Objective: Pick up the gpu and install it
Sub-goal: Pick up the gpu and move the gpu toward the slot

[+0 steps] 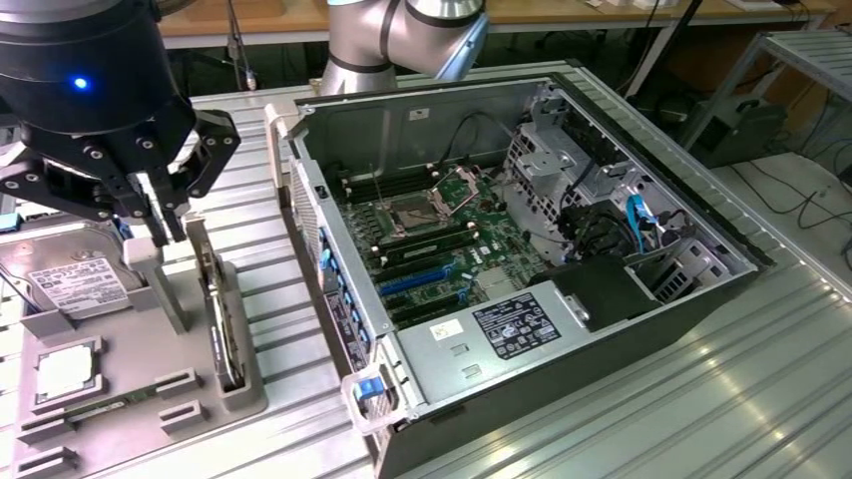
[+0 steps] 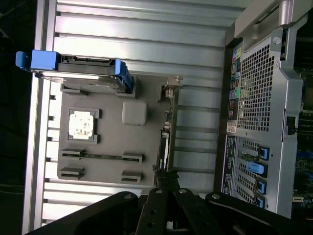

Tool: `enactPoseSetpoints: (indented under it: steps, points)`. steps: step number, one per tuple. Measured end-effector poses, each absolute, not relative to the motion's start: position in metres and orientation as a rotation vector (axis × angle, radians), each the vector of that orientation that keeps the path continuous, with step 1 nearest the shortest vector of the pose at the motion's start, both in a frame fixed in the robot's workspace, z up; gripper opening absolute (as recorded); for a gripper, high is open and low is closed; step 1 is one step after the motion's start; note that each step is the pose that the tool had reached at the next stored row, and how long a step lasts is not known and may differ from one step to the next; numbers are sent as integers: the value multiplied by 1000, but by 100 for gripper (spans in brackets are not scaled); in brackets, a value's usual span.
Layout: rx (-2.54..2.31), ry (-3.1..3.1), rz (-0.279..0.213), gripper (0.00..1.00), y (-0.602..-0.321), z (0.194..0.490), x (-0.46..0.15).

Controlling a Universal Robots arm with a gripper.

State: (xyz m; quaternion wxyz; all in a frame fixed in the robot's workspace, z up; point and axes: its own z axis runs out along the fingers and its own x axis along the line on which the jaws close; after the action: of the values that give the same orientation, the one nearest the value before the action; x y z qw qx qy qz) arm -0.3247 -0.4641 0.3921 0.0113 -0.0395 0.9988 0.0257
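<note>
The gpu [image 1: 217,317] stands on its edge in a slot of the grey holder tray [image 1: 134,364] at the exterior view's left; its thin edge [image 2: 164,142] runs along the tray's side toward the computer. My gripper [image 1: 158,230] hangs above the tray, a little behind the card and not touching it. Its black fingertips [image 2: 166,180] sit close together over one end of the card, with nothing between them. The open computer case [image 1: 533,249] lies to the exterior view's right, with the motherboard and its blue expansion slots [image 1: 415,281] exposed.
On the same tray sit a silver hard drive with a white label [image 1: 74,284], in blue rails [image 2: 78,68], and a small square processor chip [image 1: 64,371]. The case's perforated rear panel [image 2: 254,98] stands beside the tray. Everything rests on a ribbed metal table [image 1: 692,399].
</note>
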Motion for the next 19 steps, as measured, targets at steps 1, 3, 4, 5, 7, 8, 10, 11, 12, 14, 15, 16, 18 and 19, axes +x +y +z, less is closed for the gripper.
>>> enactPoseSetpoints:
  steps: [1,3,4,5,7,8,10,11,12,14,15,16,18,19]
  points:
    - [-123,3115,80,24,-464,392,-325]
    - [-123,3115,80,30,-464,392,-325]
    - [-123,3115,80,36,-464,392,-325]
    - [-123,3115,80,36,-464,392,-325]
    - [-123,3115,80,42,-464,392,-325]
    - [-122,3116,80,48,-464,392,-325]
    - [-122,3116,80,60,-464,392,-325]
    - [-122,3116,80,60,-464,392,-326]
    - [-122,3116,80,60,-464,392,-326]
    - [-122,3116,80,66,-464,392,-325]
    - [-122,3116,80,66,-464,392,-326]
    - [-122,3116,80,66,-464,392,-325]
    - [-116,3116,79,66,-464,390,-326]
    - [-112,3116,79,66,-464,389,-326]
